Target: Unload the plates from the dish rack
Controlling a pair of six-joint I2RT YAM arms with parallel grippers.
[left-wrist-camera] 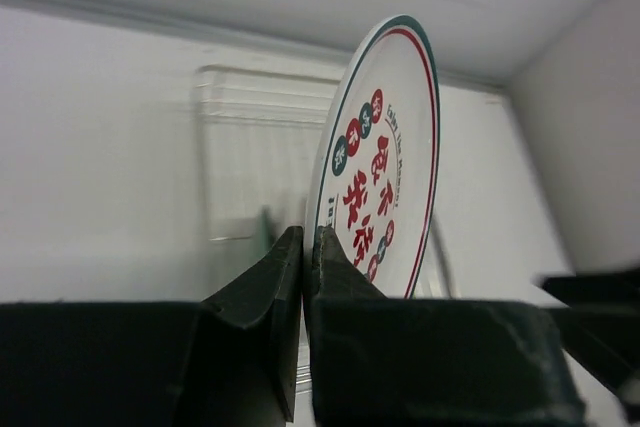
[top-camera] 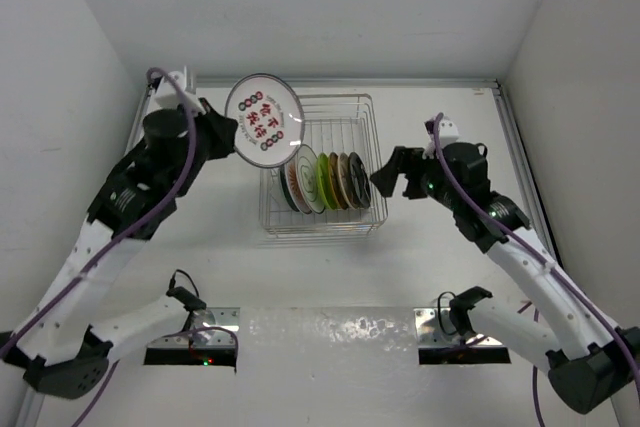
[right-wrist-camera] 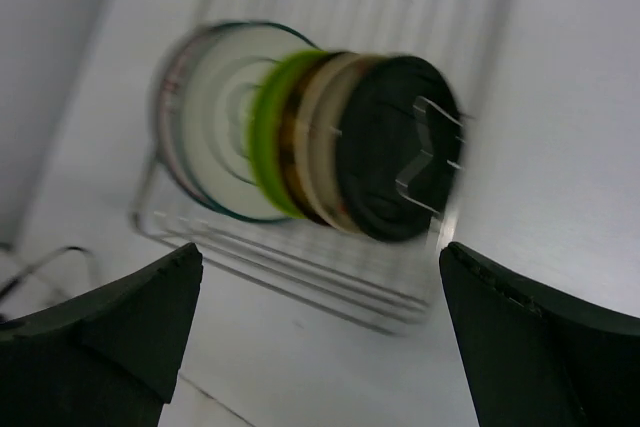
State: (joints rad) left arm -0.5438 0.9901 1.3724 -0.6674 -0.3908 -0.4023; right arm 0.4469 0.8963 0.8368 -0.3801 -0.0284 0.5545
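Note:
My left gripper point(top-camera: 236, 139) is shut on the rim of a white plate with red marks point(top-camera: 264, 119) and holds it up above the left back part of the dish rack point(top-camera: 340, 229). The same plate point(left-wrist-camera: 385, 162) stands on edge between the fingers point(left-wrist-camera: 340, 269) in the left wrist view. Several plates stay upright in the rack: white with dark rings point(top-camera: 301, 182), lime green point(top-camera: 322, 179), tan point(top-camera: 343, 180) and a dark one point(top-camera: 360, 179). They also show in the right wrist view, the dark plate point(right-wrist-camera: 390, 147) nearest. My right gripper point(top-camera: 392, 179) is open and empty just right of the rack.
The silver wire rack point(right-wrist-camera: 300, 267) stands at the middle back of the white table. White walls close in at the left, the right and the back. Two black clamp mounts point(top-camera: 195, 332) point(top-camera: 460, 332) sit near the front edge.

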